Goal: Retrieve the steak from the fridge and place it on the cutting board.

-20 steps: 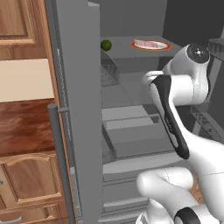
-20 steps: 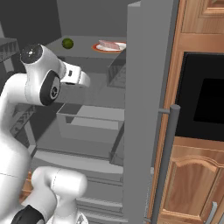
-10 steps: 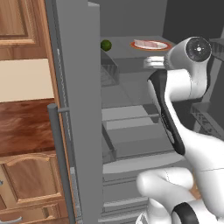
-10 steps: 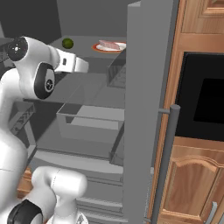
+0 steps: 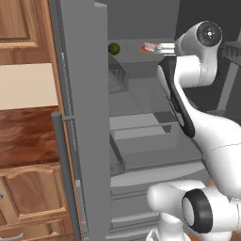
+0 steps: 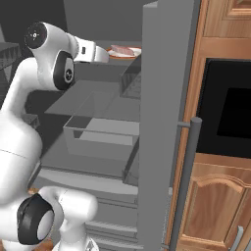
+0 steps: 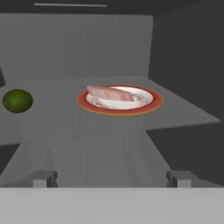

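Observation:
The steak [image 7: 111, 93], a pale pink slab with white streaks, lies on an orange-rimmed white plate [image 7: 120, 108] on an upper shelf of the open grey fridge [image 5: 84, 94]. My gripper [image 7: 111, 179] is open, level with that shelf and a short way in front of the plate, with nothing between its fingertips [image 7: 43, 178]. In the right base view my hand [image 6: 94, 53] points at the steak [image 6: 122, 49] from the left. The plate [image 5: 155, 46] also shows just beside my arm in the left base view. The cutting board is out of view.
A small dark green fruit [image 7: 17, 100] sits on the same shelf, left of the plate. Below, a grey drawer [image 6: 98, 132] stands pushed in. The fridge door [image 6: 162, 98] with its bar handle [image 6: 188, 181] stands open beside wooden cabinets and a black oven front [image 6: 230, 112].
My arm has risen and the hand has swung forward toward the plate on the upper shelf. The jaws stay wide apart. The steak and the fruit have not moved.

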### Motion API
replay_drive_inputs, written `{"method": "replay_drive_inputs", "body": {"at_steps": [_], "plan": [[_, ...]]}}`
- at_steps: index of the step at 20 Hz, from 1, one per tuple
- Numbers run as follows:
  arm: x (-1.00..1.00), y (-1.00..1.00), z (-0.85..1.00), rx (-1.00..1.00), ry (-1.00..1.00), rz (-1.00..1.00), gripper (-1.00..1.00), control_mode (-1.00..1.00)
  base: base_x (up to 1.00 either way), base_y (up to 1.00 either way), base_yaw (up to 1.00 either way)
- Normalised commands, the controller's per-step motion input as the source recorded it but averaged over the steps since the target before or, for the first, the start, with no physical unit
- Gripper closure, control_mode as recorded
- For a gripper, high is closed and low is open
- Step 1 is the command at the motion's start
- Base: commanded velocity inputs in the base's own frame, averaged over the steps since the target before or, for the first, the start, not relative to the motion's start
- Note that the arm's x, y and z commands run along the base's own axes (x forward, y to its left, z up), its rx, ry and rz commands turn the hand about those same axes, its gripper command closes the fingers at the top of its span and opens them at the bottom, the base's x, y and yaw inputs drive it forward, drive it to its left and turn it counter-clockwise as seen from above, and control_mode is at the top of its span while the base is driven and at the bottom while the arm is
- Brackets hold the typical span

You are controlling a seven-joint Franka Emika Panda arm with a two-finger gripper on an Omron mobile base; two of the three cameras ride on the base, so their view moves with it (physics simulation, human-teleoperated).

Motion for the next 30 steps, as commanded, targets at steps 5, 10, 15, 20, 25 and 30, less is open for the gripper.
{"method": "replay_drive_inputs", "body": {"at_steps": [5, 10, 15, 20, 25, 30], "plan": [[0.69, -0.25, 0.03, 0.0, 0.03, 0.0, -1.0, -1.0, 0.0, 0.0, 0.0], [0.56, -0.31, -0.07, 0.0, 0.0, 0.0, -1.0, -1.0, 0.0, 0.0, 0.0], [0.7, -0.26, -0.01, 0.0, 0.01, 0.0, -1.0, -1.0, 0.0, 0.0, 0.0], [0.69, -0.26, 0.0, 0.0, 0.1, 0.0, -1.0, -1.0, 0.0, 0.0, 0.0], [0.68, -0.23, 0.0, 0.0, 0.14, 0.0, -1.0, -1.0, 0.0, 0.0, 0.0], [0.5, -0.13, -0.07, 0.0, 0.08, 0.07, -1.0, -1.0, 0.0, 0.0, 0.0]]}}
